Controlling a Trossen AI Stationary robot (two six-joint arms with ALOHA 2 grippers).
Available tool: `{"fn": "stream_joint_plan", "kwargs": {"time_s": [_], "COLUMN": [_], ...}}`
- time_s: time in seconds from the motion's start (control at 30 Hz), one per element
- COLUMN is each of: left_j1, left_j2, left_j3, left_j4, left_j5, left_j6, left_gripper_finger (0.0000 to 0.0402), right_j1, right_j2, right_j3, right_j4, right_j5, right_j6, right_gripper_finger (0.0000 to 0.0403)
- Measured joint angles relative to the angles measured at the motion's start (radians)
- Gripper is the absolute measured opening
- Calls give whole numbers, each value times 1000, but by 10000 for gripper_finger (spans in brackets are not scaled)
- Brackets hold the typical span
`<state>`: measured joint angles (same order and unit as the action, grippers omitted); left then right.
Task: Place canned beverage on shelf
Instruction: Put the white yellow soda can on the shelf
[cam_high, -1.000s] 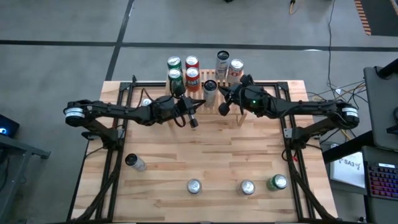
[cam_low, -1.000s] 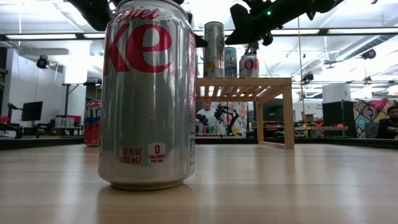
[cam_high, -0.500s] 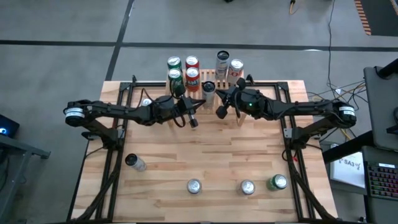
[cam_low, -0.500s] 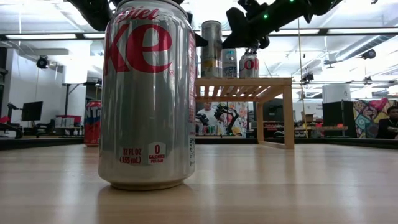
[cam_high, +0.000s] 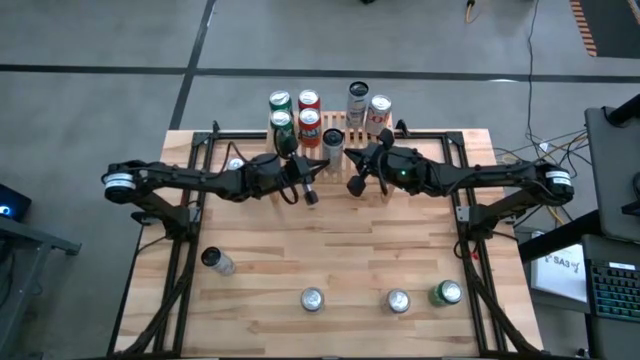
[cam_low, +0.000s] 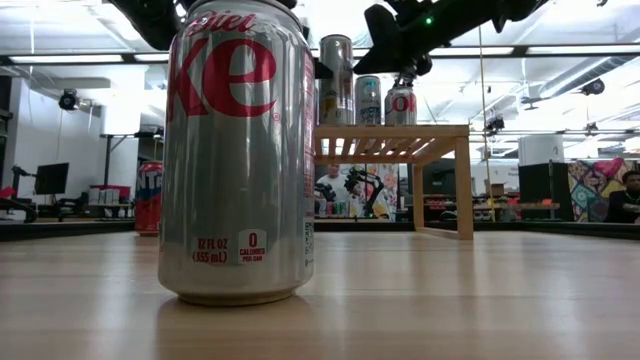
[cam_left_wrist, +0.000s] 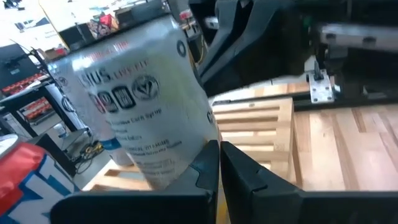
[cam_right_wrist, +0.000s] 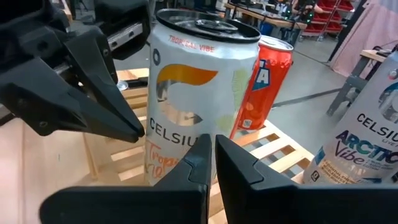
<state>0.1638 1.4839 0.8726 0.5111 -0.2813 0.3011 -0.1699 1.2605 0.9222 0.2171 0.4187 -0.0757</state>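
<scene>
The light-wood shelf (cam_high: 372, 185) stands at the table's far middle with several cans upright on its slats. One is a tall white Celsius can (cam_high: 333, 141) (cam_right_wrist: 199, 99) (cam_left_wrist: 143, 106). My right gripper (cam_right_wrist: 211, 142) (cam_high: 353, 180) is shut, level, at the can's near-right side. My left gripper (cam_left_wrist: 219, 148) (cam_high: 309, 194) is shut and hovers by the shelf's near edge, left of that can and touching the can's side. A red can (cam_right_wrist: 264, 87) stands behind the white one. My right gripper pushes the tall white can with its shut fingertips on the side wall (cam_right_wrist: 186, 146), about halfway up the can. The fingers come level from the table's near right. The can stands upright on the shelf's slats.
A green can (cam_high: 281, 122) and a red can (cam_high: 310, 122) stand at the shelf's left; more cans (cam_high: 357, 96) stand at its far side. Near the front edge are a Diet Coke can (cam_low: 240, 150), another silver can (cam_high: 398, 300), a green can (cam_high: 447, 292) and a dark can (cam_high: 215, 262).
My right gripper has swung a little toward the table's near side, staying shut. The tall white can has slid a short way left and far along the shelf, still upright. The other cans have kept their places.
</scene>
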Motion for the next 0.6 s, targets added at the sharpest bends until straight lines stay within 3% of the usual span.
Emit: {"fn": "stream_joint_plan", "kwargs": {"time_s": [0.1, 0.27, 0.6], "left_j1": [-2, -3, 2], "left_j2": [-17, -47, -28], "left_j3": [0, 0, 0], "left_j4": [-56, -137, -89], "left_j5": [-3, -101, -95], "left_j6": [-2, 7, 21], "left_gripper_finger": [0, 0, 0], "right_j1": [1, 0, 0], "right_j2": [-10, -16, 9], "right_j3": [0, 0, 0], "right_j4": [-5, -9, -2], "right_j5": [0, 1, 81], "right_j6": [0, 4, 14], "right_gripper_finger": [13, 13, 13]}}
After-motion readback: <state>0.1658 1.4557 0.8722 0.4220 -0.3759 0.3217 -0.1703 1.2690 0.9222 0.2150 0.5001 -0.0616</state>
